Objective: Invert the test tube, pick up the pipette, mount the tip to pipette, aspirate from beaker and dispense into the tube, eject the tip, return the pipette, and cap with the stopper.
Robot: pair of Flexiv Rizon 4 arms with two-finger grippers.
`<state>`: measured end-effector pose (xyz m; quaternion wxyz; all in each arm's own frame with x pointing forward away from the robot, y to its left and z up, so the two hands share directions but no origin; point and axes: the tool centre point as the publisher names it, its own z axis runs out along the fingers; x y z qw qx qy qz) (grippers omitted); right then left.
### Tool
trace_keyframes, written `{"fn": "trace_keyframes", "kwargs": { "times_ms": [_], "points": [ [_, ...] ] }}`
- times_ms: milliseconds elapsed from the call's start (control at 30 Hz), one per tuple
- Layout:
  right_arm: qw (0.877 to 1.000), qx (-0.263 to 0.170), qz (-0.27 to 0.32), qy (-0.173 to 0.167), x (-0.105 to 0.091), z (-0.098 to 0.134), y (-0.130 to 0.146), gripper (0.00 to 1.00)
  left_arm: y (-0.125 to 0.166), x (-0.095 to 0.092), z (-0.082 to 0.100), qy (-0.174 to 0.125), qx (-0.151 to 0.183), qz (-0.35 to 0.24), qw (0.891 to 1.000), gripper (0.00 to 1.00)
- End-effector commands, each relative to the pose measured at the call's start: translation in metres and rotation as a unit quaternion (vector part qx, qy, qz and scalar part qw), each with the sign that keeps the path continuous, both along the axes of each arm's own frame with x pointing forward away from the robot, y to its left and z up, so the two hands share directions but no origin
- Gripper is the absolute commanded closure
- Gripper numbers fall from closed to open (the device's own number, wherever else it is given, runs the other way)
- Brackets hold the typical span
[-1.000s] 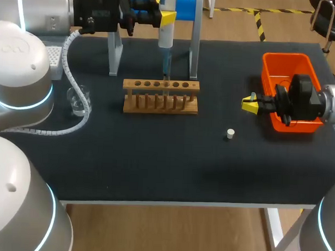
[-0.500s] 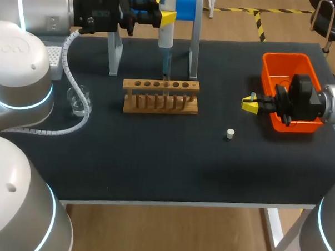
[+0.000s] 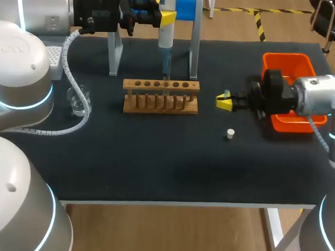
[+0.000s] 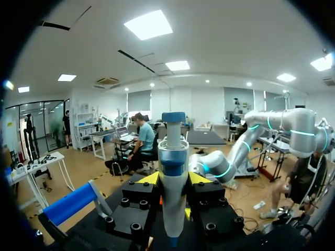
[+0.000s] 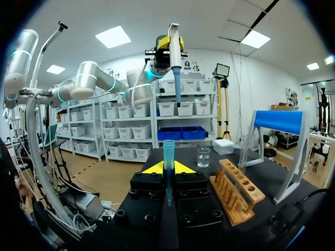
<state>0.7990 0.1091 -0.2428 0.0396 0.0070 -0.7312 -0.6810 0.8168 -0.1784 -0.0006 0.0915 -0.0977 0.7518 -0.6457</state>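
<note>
Evidently the step in hand is mounting the tip on the pipette, and it depends on bringing two held things together cleanly. The right end effector is pinching the blue pipette tip, which stands upright between its yellow tips with the open mouth upward. It sits at about 3 o'clock from the wooden rack. The left end effector is clamped on the pipette, which hangs vertically at 12 o'clock of the rack with no tip mounted yet, its point low near the rack's top rail. To do this well, I judge the tip should be carried level and slowly toward 10 o'clock, high enough to pass over the rack. It should stop with its mouth directly under the pipette's nozzle. The nozzle should then enter centred and be pressed in, and the pipette should stay plumb so the tip goes on straight. The grip on the tip should be firm but not crushing, since plastic may slip or bend. On the worktop, the stopper lies at 6 o'clock of the right end effector and the orange bin at 3 o'clock. The beaker stands at 9 o'clock of the rack, well out of the path.
</note>
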Motion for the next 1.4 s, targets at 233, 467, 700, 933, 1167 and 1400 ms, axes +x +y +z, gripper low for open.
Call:
{"fn": "trace_keyframes", "kwargs": {
  "times_ms": [233, 467, 700, 933, 1167, 1400],
  "points": [
    [1.000, 0.009, 0.022, -0.018, 0.006, 0.003, 0.056, 1.00, 0.001, 0.000, 0.001, 0.001, 0.001, -0.001, 1.000, 1.00],
    [0.999, 0.011, 0.033, -0.023, 0.005, 0.001, 0.082, 1.00, 0.001, 0.000, 0.001, 0.001, 0.001, -0.001, 1.000, 1.00],
    [0.999, 0.016, 0.041, -0.024, 0.008, -0.002, 0.101, 1.00, 0.001, 0.000, 0.001, 0.001, 0.001, -0.001, 1.000, 1.00],
    [0.998, 0.021, 0.051, -0.024, 0.009, -0.007, 0.119, 1.00, 0.001, 0.000, 0.001, 0.001, 0.001, -0.001, 1.000, 1.00],
    [0.998, 0.021, 0.059, -0.017, 0.009, -0.015, 0.135, 1.00, 0.001, 0.000, 0.001, 0.001, 0.001, -0.001, 1.000, 1.00],
    [0.998, 0.014, 0.064, -0.014, 0.009, -0.016, 0.143, 1.00, 0.001, 0.000, 0.001, 0.001, 0.001, -0.001, 1.000, 1.00]
  ]
}}
